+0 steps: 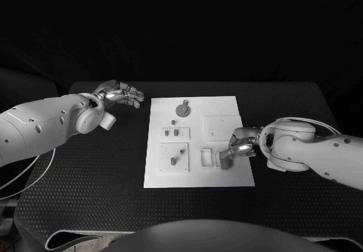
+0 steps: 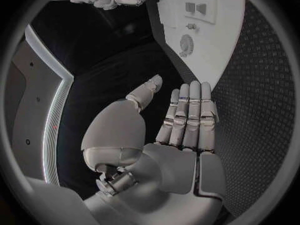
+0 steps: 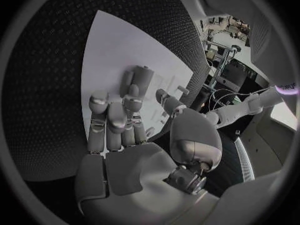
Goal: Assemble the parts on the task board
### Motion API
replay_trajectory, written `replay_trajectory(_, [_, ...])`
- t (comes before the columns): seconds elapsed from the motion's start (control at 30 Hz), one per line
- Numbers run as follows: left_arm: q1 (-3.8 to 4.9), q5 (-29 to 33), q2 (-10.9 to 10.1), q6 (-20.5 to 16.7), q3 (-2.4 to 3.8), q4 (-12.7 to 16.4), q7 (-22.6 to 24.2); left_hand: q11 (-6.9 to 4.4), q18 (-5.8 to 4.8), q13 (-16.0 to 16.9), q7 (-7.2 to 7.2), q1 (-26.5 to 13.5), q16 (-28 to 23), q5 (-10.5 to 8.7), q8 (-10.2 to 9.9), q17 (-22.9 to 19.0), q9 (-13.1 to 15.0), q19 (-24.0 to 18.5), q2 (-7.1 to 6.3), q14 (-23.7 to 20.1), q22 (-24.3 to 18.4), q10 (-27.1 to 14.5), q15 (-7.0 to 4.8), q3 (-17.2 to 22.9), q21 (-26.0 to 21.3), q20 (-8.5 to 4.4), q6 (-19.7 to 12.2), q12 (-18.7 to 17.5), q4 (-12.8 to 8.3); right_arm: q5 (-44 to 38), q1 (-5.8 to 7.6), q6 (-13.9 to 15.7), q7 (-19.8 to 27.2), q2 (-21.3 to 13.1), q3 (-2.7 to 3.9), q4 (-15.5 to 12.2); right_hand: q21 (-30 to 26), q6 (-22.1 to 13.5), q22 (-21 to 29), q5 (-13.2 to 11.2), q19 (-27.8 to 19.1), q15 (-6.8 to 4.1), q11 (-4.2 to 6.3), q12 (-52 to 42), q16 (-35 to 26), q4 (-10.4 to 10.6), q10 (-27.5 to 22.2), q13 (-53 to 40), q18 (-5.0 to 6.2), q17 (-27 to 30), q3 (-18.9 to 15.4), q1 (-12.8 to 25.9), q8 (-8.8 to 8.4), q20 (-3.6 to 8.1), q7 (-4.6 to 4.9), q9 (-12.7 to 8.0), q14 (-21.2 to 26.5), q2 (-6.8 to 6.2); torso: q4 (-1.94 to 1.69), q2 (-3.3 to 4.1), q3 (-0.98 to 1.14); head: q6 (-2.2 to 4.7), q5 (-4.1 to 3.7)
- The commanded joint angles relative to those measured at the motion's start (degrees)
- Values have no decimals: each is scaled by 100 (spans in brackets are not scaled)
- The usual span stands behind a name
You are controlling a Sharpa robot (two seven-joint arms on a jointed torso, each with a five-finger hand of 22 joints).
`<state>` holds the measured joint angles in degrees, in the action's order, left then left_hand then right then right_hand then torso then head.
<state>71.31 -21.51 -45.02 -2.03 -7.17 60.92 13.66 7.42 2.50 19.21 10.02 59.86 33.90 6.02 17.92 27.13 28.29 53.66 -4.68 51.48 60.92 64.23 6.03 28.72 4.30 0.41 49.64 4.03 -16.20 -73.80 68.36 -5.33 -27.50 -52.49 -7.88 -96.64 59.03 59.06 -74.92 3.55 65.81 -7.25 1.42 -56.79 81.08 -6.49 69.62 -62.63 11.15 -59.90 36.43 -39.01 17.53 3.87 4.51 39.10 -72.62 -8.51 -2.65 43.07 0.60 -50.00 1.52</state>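
Note:
The white task board (image 1: 198, 176) lies in the middle of the black table. My right hand (image 1: 241, 145) hovers low over its right side. Its fingertips (image 3: 132, 92) reach a grey block-shaped part (image 1: 225, 161) (image 3: 142, 78) that lies beside a rectangular recess (image 1: 206, 156), and the thumb stands off to the side. A round grey part (image 1: 182, 109) (image 2: 185, 45) sits at the board's far end. Small grey parts (image 1: 171, 133) and pegs (image 1: 178, 157) stand in the left-hand plates. My left hand (image 1: 121, 94) (image 2: 187, 117) floats open off the board's far left corner, fingers straight and holding nothing.
A raised white square plate (image 1: 222, 127) lies just beyond my right hand. The board's near strip is bare. Black table mat (image 1: 91, 178) stretches wide on both sides of the board, and my left forearm (image 1: 45, 126) hangs over its left side.

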Motion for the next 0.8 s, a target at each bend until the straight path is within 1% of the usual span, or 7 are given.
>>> replay_trajectory(0.03, [3, 40, 6, 71, 3, 15, 34, 5, 35, -6, -5, -72, -39, 22, 36, 7, -6, 25, 0, 44, -8, 40, 8, -20, 3, 0, -28, 22, 24, 85, -44, -100, -89, 111, -50, 72, 33, 23, -103, 5, -15, -30, 47, -35, -9, -27, 9, 10, 385, -5, -21, 32, -45, -46, -6, -27, -29, 85, -6, 3, 6, 0, 5])
replay_trajectory(0.1, [3, 40, 1, 72, 3, 17, 34, 5, 35, -6, -5, -73, -40, 23, 37, 8, -7, 25, 2, 45, -8, 41, 8, -19, 3, 0, -27, 23, 24, 77, -101, -79, -93, 150, -61, 98, 33, 26, -102, 6, -17, -31, 47, -35, -9, -38, 9, 12, 385, -8, -24, 48, -50, -47, -6, -28, -31, 105, -8, 3, 7, 0, 18])
replay_trajectory(0.17, [3, 42, -10, 71, 3, 13, 31, 5, 35, -7, -5, -76, -41, 24, 37, 10, -7, 26, 4, 45, -8, 41, 8, -19, 3, -1, -27, 23, 25, 59, -126, -88, -85, 172, -61, 112, 33, 24, -102, 6, -19, -31, 47, -35, -12, -47, 8, 14, 385, -2, -25, 55, -54, -47, -5, -30, -26, 111, -4, 2, 9, 0, 34])
replay_trajectory(0.3, [3, 45, -13, 68, 3, 14, 32, 5, 35, -7, -6, -78, -42, 24, 38, 11, -7, 25, 5, 45, -9, 41, 8, -18, 3, -1, -27, 23, 26, 39, -129, -66, -90, 184, -61, 132, 34, 22, -102, 6, -20, -32, 47, -35, -13, -54, 7, 15, 385, -3, -27, 61, -58, -47, -5, -31, -26, 116, 0, 3, 10, 0, 40])
replay_trajectory(0.47, [3, 45, -14, 68, 3, 20, 28, 5, 36, -8, -6, -80, -43, 25, 38, 13, -8, 25, 8, 45, -9, 41, 8, -17, 3, -1, -27, 23, 26, 20, -129, -115, -120, 206, -61, 146, 36, 24, -102, 7, -21, -32, 47, -37, -13, -88, 8, 18, 385, -10, -24, 66, -65, -46, -5, -33, -30, 141, 0, 1, 6, 0, 44])
replay_trajectory(0.6, [3, 45, -13, 67, 3, 20, 29, 5, 36, -9, -6, -81, -44, 26, 39, 15, -8, 25, 8, 45, -9, 41, 8, -16, 3, -1, -27, 23, 26, -1, -133, -117, -135, 250, -65, 178, 40, 29, -103, 6, -23, -32, 47, -39, -17, -150, 8, 23, 385, -9, -23, 72, -74, -45, -5, -35, -28, 183, 6, 1, 8, 0, 40])
replay_trajectory(0.8, [3, 45, -10, 70, 3, 16, 27, 5, 36, -11, -6, -82, -46, 27, 39, 17, -9, 25, 11, 46, -9, 41, 8, -14, 3, -2, -28, 23, 25, -101, -156, -120, -150, 315, -73, 245, 42, 30, -102, 6, -27, -31, 45, -39, -22, -194, 6, 27, 385, -4, -26, 85, -84, -47, -3, -37, -24, 204, -1, 2, 13, 0, 42])
